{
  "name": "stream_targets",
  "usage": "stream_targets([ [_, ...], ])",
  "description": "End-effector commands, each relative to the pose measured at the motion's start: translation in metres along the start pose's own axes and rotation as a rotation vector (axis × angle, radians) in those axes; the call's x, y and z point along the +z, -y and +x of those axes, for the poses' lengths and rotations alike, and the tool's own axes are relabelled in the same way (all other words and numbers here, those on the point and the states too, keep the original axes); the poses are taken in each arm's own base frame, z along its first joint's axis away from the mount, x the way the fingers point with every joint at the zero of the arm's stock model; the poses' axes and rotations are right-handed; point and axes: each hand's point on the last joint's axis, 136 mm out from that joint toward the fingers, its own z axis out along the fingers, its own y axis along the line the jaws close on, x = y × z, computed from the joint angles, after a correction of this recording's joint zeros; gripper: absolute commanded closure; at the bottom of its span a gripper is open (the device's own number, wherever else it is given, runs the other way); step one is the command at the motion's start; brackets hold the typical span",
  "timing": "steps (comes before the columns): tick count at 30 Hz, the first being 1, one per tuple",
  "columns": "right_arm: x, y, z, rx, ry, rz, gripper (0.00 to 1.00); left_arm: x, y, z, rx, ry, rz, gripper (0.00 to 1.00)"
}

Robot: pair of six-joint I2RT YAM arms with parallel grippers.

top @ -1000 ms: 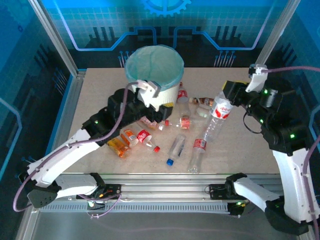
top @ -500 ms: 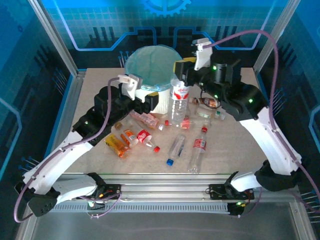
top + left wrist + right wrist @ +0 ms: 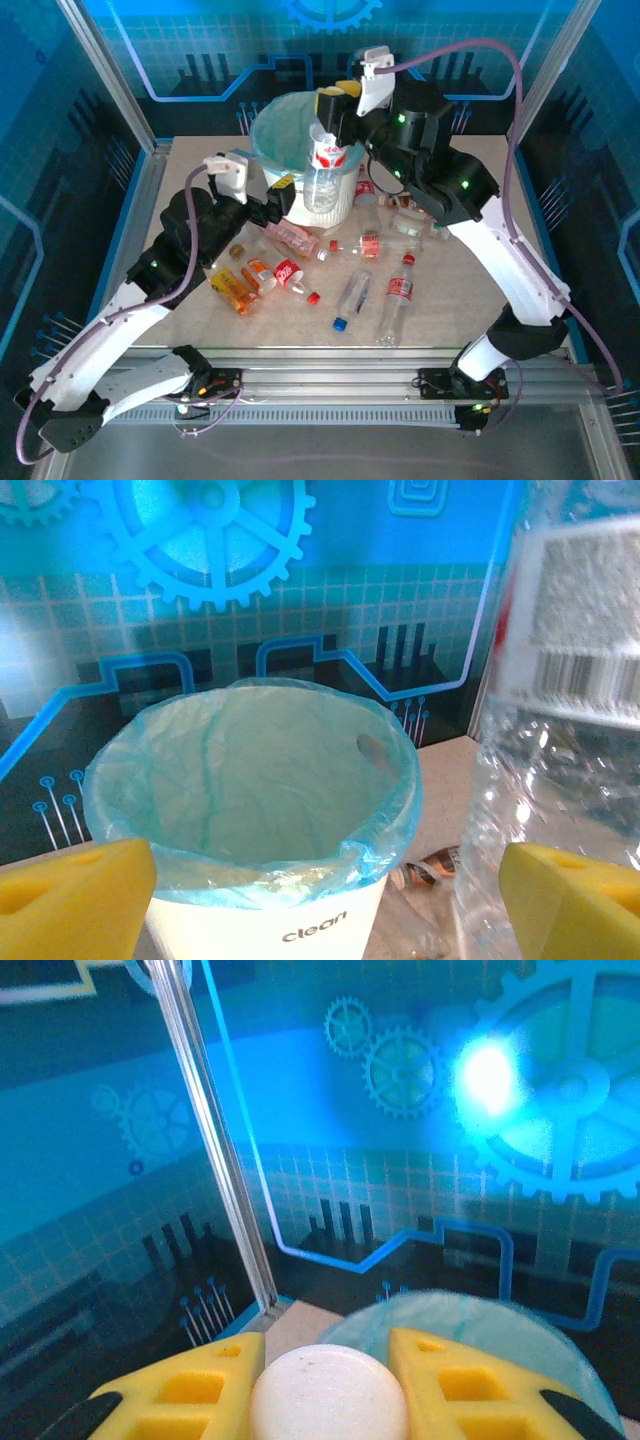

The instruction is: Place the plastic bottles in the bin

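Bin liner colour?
Light teal bin liner, slightly translucent; shows best in the left wrist view.

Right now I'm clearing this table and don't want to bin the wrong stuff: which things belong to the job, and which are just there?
Job: bin; bottle held in the right gripper; loose bottles on the table.
Just there: metal rails at the near edge; blue backdrop.

Robot lab cell — gear-print walls (image 3: 210,540), aluminium frame (image 3: 220,1160)
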Motion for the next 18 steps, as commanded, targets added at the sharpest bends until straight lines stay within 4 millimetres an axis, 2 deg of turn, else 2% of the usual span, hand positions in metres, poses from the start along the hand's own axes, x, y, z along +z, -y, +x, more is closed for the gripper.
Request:
stream_targets([
  [1, 0.003, 0.002, -0.043, -0.022, 0.144, 0.025, 0.92, -0.001, -0.007, -0.008, 0.023, 0.054, -0.035, 0.09],
  [2, 0.009, 0.004, -0.046, -0.032, 0.155, 0.027, 0.92, 0.0, -0.007, -0.006, 0.029, 0.046, -0.036, 0.09],
  [3, 0.019, 0.008, -0.048, -0.044, 0.169, 0.029, 0.99, 0.002, -0.008, -0.004, 0.033, 0.038, -0.043, 0.09],
  [8, 0.064, 0.04, -0.044, -0.066, 0.198, 0.072, 1.0, 0.006, -0.008, 0.0, 0.036, 0.034, -0.043, 0.09],
  [12, 0.11, 0.079, -0.016, -0.101, 0.155, 0.133, 1.0, 0.011, -0.008, 0.007, 0.055, 0.02, -0.046, 0.09],
  [16, 0.152, 0.116, 0.028, -0.087, 0.071, 0.177, 1.0, 0.017, -0.006, 0.014, 0.076, 0.006, -0.044, 0.09],
  [18, 0.172, 0.126, 0.053, -0.072, 0.025, 0.169, 1.0, 0.022, -0.007, 0.02, 0.089, -0.012, -0.048, 0.08],
])
